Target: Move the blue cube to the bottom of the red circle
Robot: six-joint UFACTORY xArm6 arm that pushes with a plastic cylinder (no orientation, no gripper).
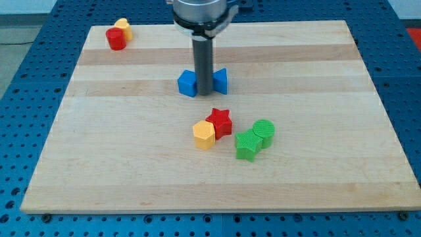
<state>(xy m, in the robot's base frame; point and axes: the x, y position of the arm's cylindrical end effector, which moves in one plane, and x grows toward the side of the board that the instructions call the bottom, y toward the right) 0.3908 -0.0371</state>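
The blue cube (188,83) sits on the wooden board (131,145) a little above its middle. My tip (204,92) stands right beside it on its right, between the cube and a blue triangular block (220,79). The red circle (116,39), a short red cylinder, is at the board's top left corner, touching a yellow block (123,27) just above and to its right. The cube is far to the right of and below the red circle.
Below my tip lie a red star (220,122) touching a yellow hexagonal block (204,135), and to their right a green star-like block (247,145) touching a green cylinder (264,132). Blue perforated table surrounds the board.
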